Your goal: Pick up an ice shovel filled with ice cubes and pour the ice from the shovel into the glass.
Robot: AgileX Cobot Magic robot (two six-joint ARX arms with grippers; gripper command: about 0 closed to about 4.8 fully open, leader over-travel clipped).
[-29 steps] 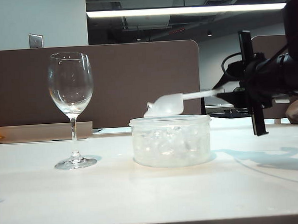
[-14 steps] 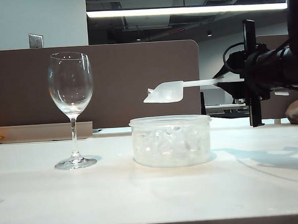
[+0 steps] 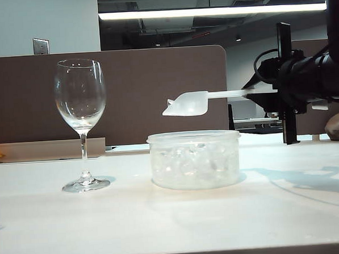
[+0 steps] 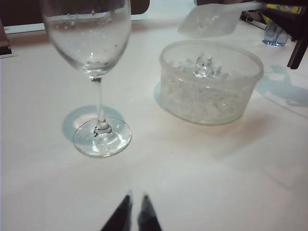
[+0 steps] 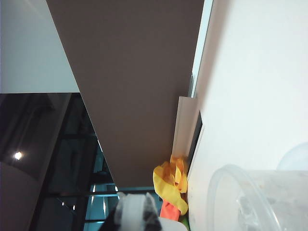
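The ice shovel [image 3: 186, 104] hangs in the air above the round plastic tub [image 3: 194, 159], clear of its rim, with its thin handle running level to the right into the right gripper [image 3: 257, 91], whose jaws are closed on the handle's end. In the left wrist view a few ice cubes [image 4: 208, 22] show through the shovel's pale bowl, and more ice is heaped in the tub below. The glass [image 3: 81, 121] stands upright on the white table [image 3: 180, 217], well to the left of the tub and apart from it, its bowl holding no ice. The left gripper [image 4: 135, 211] hovers above the table, well away from the glass's foot, its two fingertips almost together with nothing between them.
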